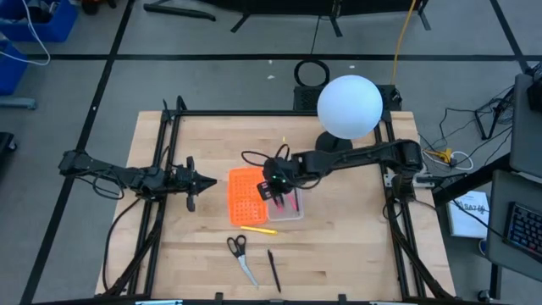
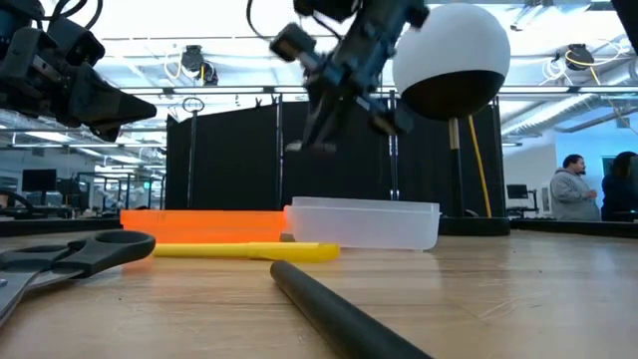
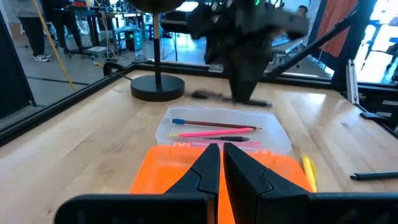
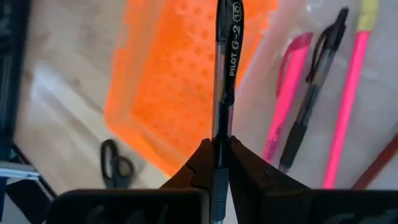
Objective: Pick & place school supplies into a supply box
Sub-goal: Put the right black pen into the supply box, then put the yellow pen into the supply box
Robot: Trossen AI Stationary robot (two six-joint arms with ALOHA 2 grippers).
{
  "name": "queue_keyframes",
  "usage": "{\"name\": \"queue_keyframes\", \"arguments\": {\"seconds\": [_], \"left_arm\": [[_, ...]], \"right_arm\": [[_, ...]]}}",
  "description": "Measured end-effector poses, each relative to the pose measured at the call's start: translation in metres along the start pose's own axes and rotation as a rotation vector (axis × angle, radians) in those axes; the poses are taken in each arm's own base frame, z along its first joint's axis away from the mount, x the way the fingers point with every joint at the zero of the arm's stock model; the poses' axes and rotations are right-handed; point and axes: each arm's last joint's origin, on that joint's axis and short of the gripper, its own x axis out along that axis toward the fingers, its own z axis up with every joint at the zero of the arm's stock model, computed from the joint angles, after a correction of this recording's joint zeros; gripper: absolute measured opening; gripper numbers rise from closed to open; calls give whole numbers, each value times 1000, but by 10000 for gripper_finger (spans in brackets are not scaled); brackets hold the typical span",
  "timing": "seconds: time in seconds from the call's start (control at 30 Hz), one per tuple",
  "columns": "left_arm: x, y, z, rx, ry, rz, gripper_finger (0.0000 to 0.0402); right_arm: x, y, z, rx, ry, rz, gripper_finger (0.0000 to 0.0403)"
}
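Above supply box (image 1: 264,196) holding pink pens (image 4: 287,102): right end effector (image 4: 219,144) pinching black pen (image 4: 225,68).

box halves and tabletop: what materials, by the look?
Tray: likely plastic, whitish and translucent; the pens show through its wall. Orange half: probably moulded plastic, with a grid of small holes or dimples. Table: looks like light wood, visible grain and plank seams, matte.

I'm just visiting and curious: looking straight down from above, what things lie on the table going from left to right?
Left pincer → orange half of the supply box → its clear tray, with the right pincer above it → white globe lamp.
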Motion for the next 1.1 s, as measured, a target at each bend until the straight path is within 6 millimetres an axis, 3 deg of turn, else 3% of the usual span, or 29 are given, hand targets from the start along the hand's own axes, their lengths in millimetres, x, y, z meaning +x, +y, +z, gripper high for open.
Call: {"name": "queue_keyframes", "arguments": {"seconds": [0.17,0.47,0.73,0.93,1.1], "left_arm": [[0,0,-4,11,41,3,31],[0,1,-5,-43,50,6,31],[0,1,-5,-81,52,7,31],[0,1,-5,-66,56,7,31],[0,0,-6,-66,63,-10,31]], "right_arm": [[17,-25,3,35,37,-53,19],[42,-59,-11,138,84,-95,24],[46,-60,-11,109,62,-54,74],[39,-54,-9,27,43,-2,97],[0,-42,-7,-213,-63,68,100]]}}
